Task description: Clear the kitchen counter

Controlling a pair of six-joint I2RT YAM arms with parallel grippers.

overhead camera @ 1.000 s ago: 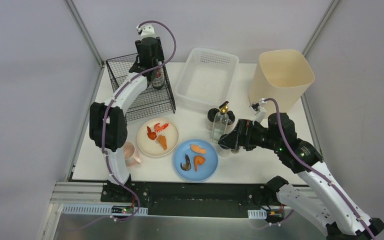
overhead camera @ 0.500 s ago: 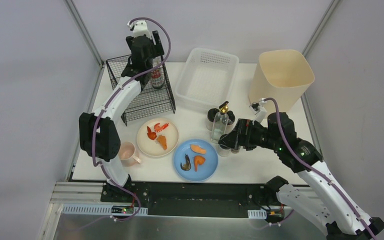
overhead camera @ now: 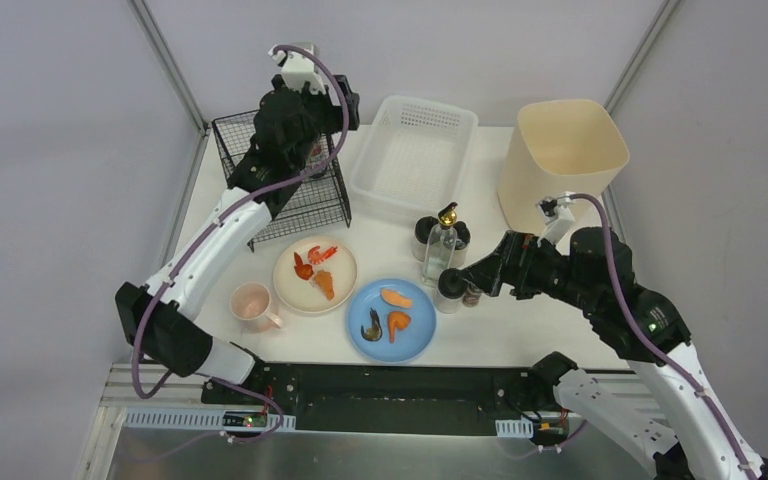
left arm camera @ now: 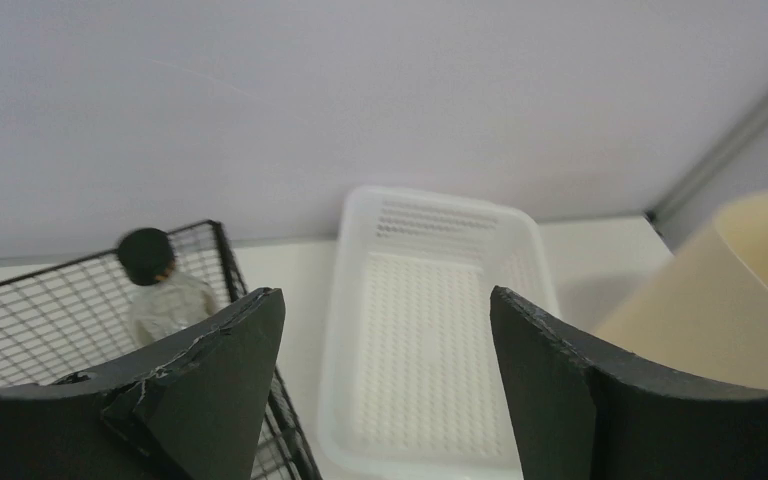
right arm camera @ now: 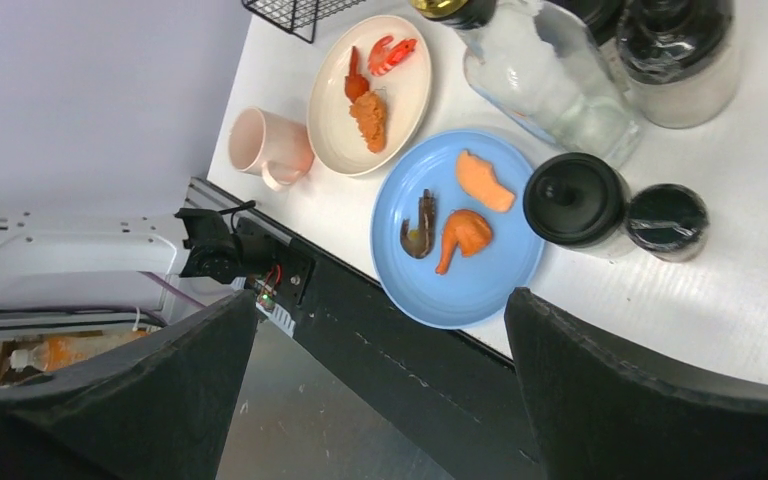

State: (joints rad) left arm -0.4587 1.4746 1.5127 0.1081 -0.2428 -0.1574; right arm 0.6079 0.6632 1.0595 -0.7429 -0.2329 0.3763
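Above the black wire rack [overhead camera: 290, 205], your left gripper [left arm camera: 382, 305] gapes empty — lift clear of the dark-capped glass bottle [left arm camera: 163, 292]; right gripper [right arm camera: 380, 310] gapes too.

Left hand [left arm camera: 385, 300]: fingers apart, nothing between.
Below-left of it: rack [left arm camera: 20, 320], rack bottle [left arm camera: 160, 290] upright inside, near left finger.
Ahead-below: basket [left arm camera: 430, 330], open top, room to descend.
Right of hand: bin [left arm camera: 720, 290], tall wall in way.

Right hand [right arm camera: 380, 300]: fingers wide, nothing between.
Ahead-right: jars [right arm camera: 575, 200] and glass bottle [right arm camera: 550, 90], close-packed, gaps tight.
Straight ahead: blue plate [right arm camera: 480, 290].
Beyond it: cream plate [right arm camera: 335, 130].
Ahead-left: mug [right arm camera: 260, 145].
Bare surface [right arm camera: 750, 300] right of jars, open approach.
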